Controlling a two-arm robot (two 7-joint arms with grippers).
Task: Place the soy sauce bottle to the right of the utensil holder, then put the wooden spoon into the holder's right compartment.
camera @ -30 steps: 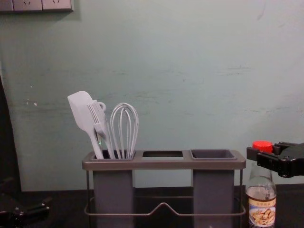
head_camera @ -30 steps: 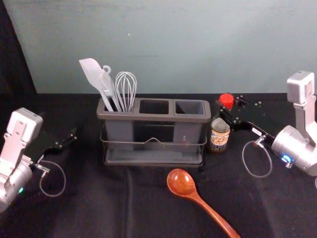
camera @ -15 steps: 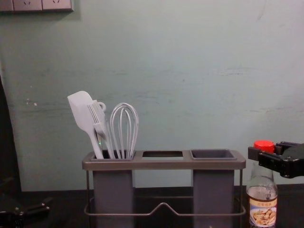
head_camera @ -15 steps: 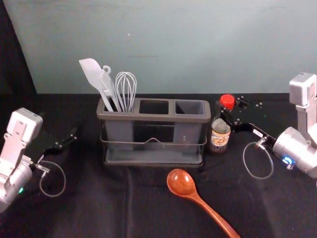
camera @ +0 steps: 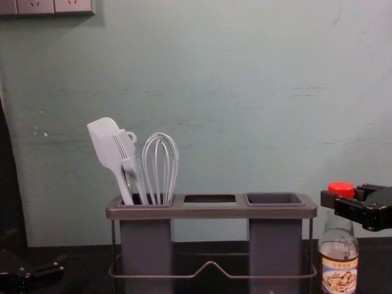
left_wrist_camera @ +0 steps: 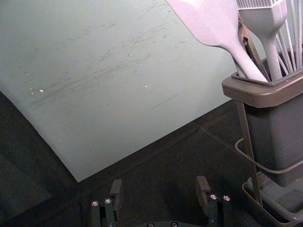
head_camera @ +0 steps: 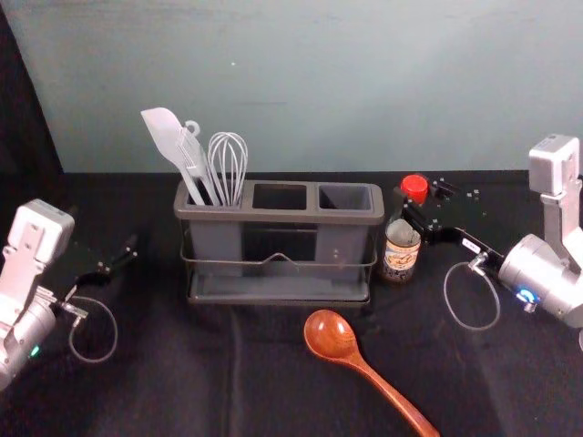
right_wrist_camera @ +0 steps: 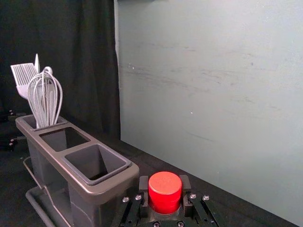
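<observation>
My right gripper point(right_wrist_camera: 164, 185) is pinching the red cap point(camera: 341, 189) of the soy sauce bottle point(camera: 339, 272), which stands up just beside the right end of the utensil holder point(head_camera: 280, 217). I think letting go comes next, but if I pull away before both fingers are off the cap, the bottle could tip and bump the holder. My left gripper point(left_wrist_camera: 159, 189) is spread wide at the holder's left, and the wooden spoon point(head_camera: 332, 335) lies in front, so its long handle could later knock the bottle.
</observation>
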